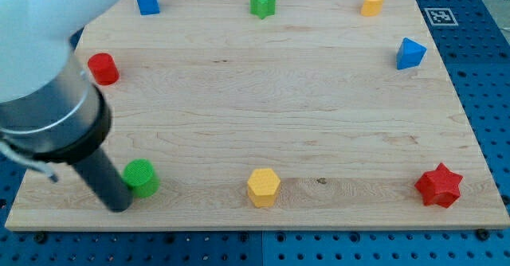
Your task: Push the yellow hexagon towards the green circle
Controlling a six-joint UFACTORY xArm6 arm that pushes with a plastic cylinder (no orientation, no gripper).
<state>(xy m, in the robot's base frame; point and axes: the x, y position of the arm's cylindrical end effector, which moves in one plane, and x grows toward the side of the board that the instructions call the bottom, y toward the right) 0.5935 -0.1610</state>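
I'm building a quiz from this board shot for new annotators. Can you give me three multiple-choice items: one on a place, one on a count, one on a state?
1. Where does the yellow hexagon sit?
A. near the view's bottom edge, about midway across
B. top left corner
C. beside the blue triangle

2. How many red blocks lie on the board?
A. one
B. two
C. three

3. How does my tip stand to the green circle?
A. close on its left side in the view
B. resting on top of the yellow hexagon
C. far off by the red star

Key:
1 A: it lies low on the board, right of the green circle.
2 B: the red cylinder and the red star.
3 A: the rod ends just beside the green circle.
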